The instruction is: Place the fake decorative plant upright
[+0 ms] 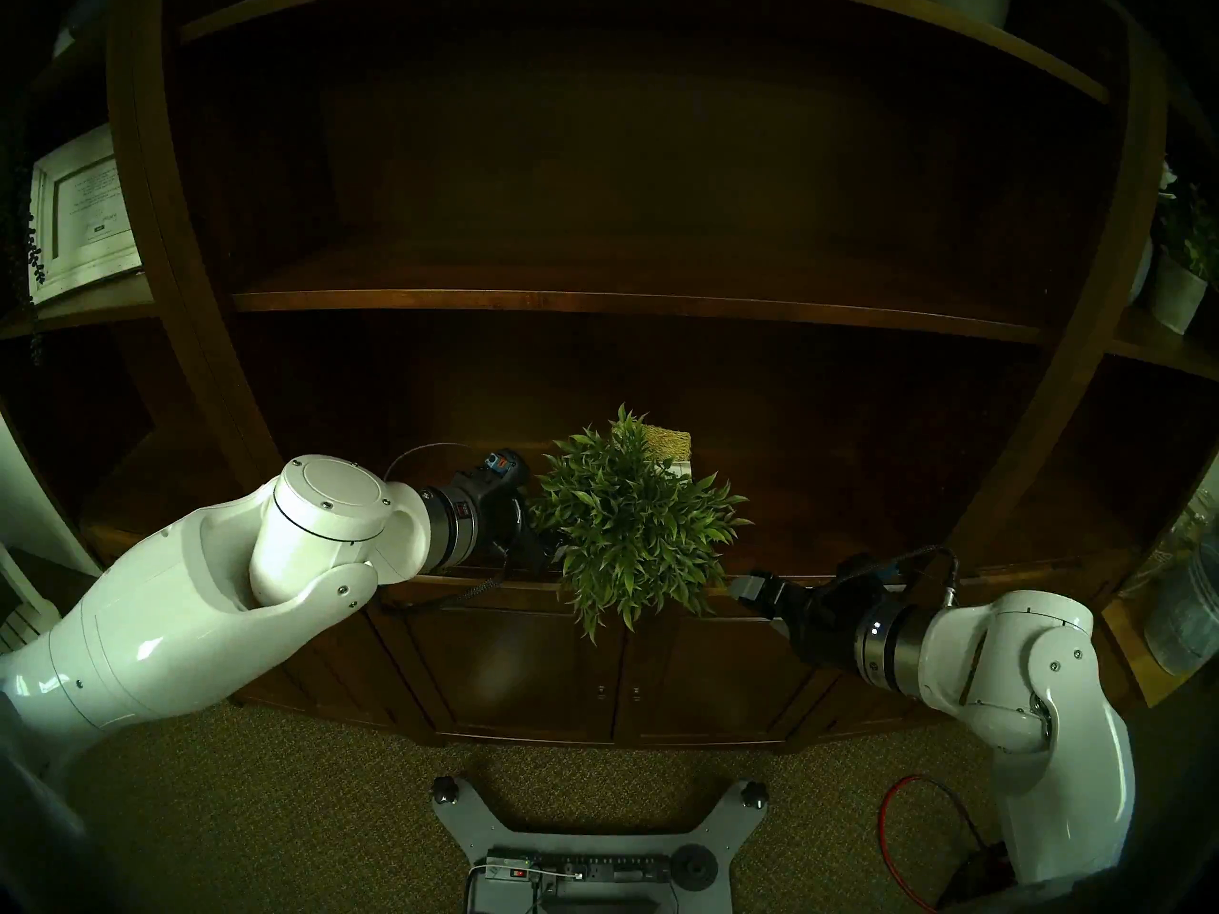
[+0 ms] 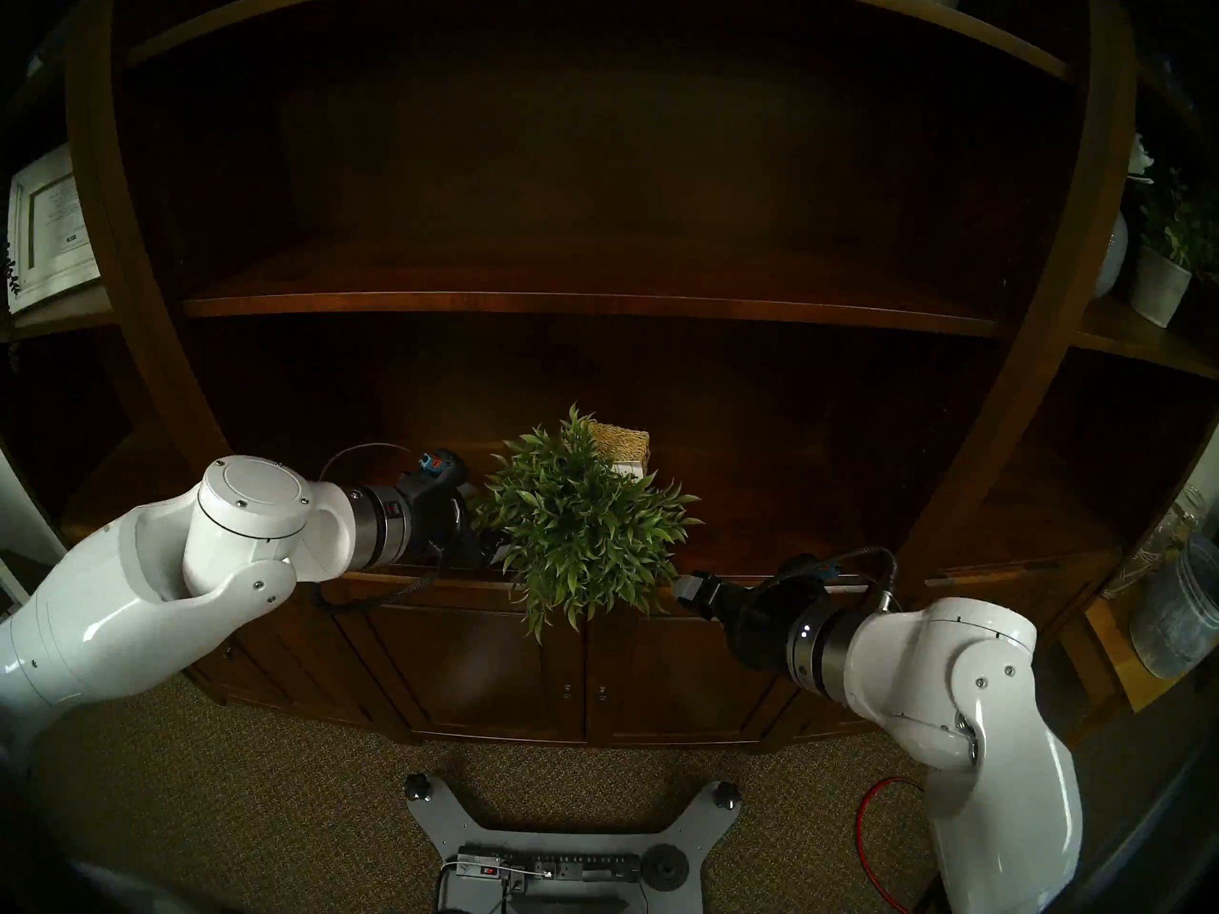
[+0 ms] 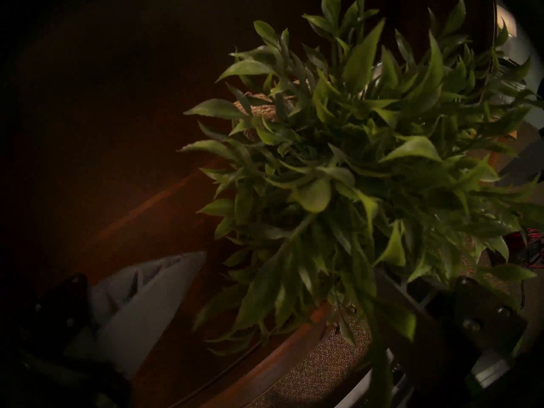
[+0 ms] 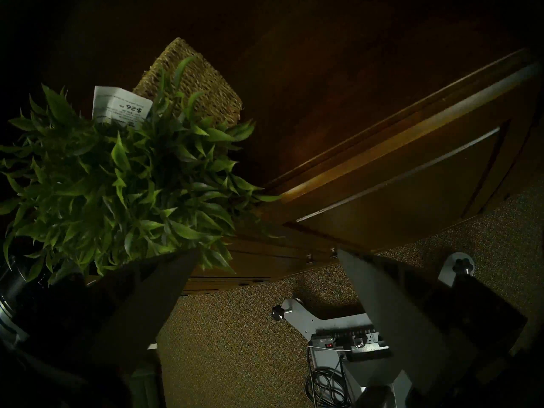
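Note:
The fake decorative plant (image 1: pixel 633 530) lies on its side on the lower shelf. Its green bush points forward and overhangs the shelf edge. Its tan woven pot (image 1: pixel 666 441) points toward the back, with a white tag (image 4: pixel 120 107) on it. My left gripper (image 1: pixel 544 540) is open at the bush's left side; in the left wrist view (image 3: pixel 290 266) leaves lie between its spread fingers. My right gripper (image 1: pixel 752 593) is open and empty just right of the bush, in front of the shelf edge, also in the right wrist view (image 4: pixel 268 252).
A shelf board (image 1: pixel 593 302) runs above the plant. Cabinet doors (image 1: pixel 620 668) are below the shelf edge. A framed picture (image 1: pixel 86 213) stands far left, a flowering plant in a pale pot (image 1: pixel 1177 286) and a glass jar (image 1: pixel 1187 603) far right.

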